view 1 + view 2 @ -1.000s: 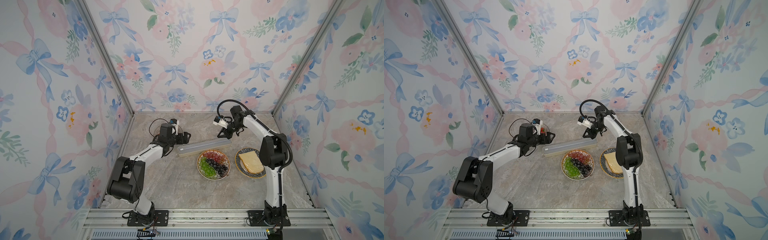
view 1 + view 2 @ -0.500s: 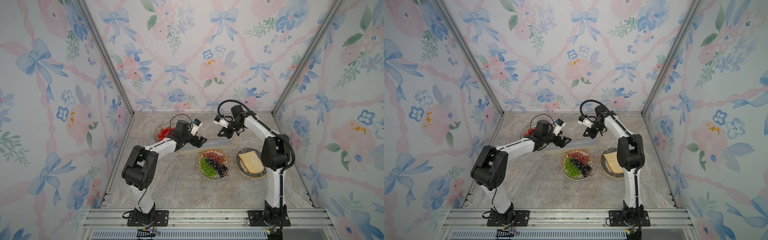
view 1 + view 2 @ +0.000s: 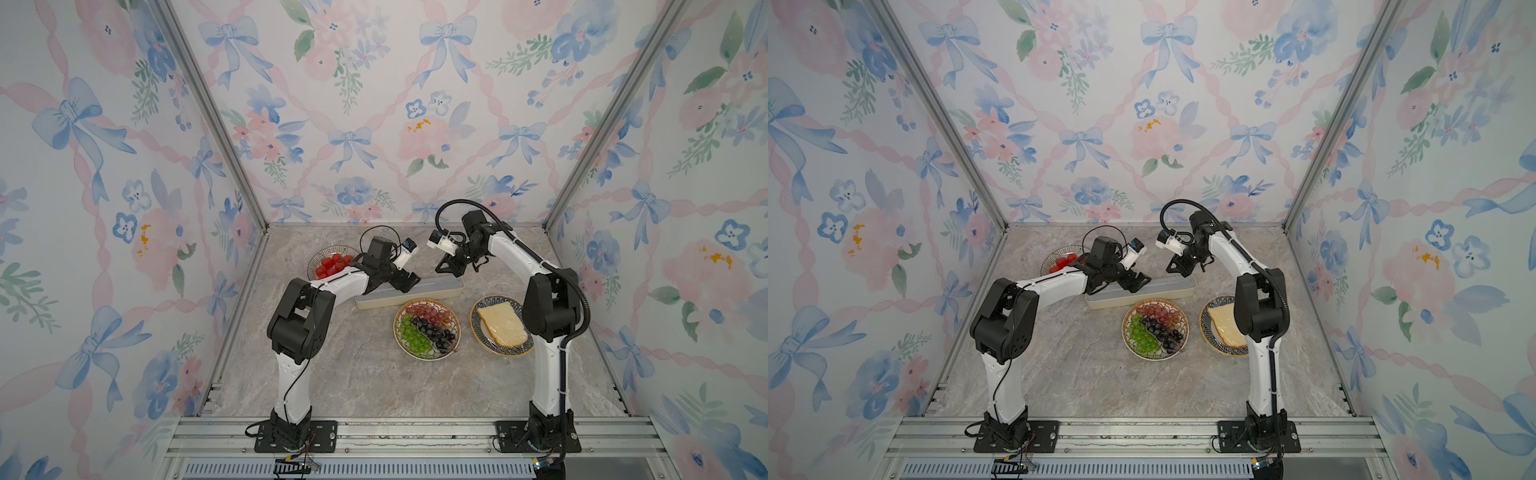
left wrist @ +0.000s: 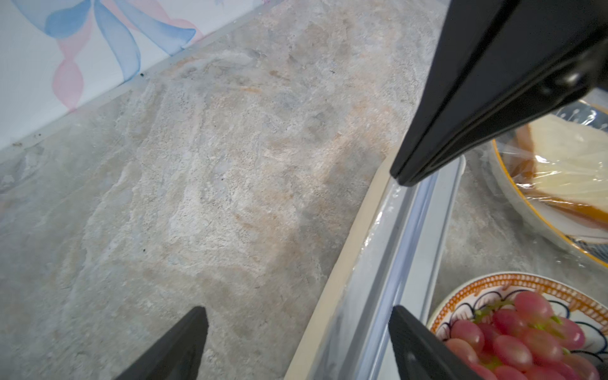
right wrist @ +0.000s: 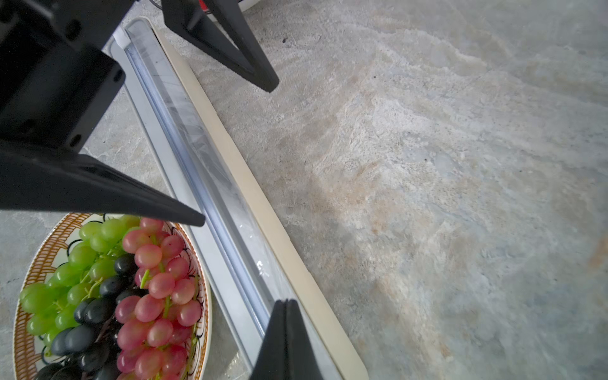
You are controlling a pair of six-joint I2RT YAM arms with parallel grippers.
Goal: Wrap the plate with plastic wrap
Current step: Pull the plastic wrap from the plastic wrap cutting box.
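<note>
1. Top views: in both top views the left gripper (image 3: 409, 283) and right gripper (image 3: 442, 270) are seen as dark shapes over the long cream box (image 3: 436, 289), the left one open and the right one shut. A bowl (image 3: 332, 250) of red fruit is partly hidden by the left arm (image 3: 332, 286).
2. Left wrist view: the left gripper (image 4: 297, 309) is shown spread wide with nothing held. One finger is over the bare desk (image 4: 214, 164), the other over the box's grey-blue top.
3. Right wrist view: the right gripper (image 5: 286, 302) is shown pressed together above the box's slot. Whether film is pinched cannot be made out.
4. The plastic wrap (image 5: 227, 184) is made out only in the wrist views, as a glossy strip lying in the box, just beside the grape plate (image 5: 36, 266), which is cut off by the frame.
5. Film stretched over the bread plate (image 4: 523, 210) is revealed only by the left wrist view.
</note>
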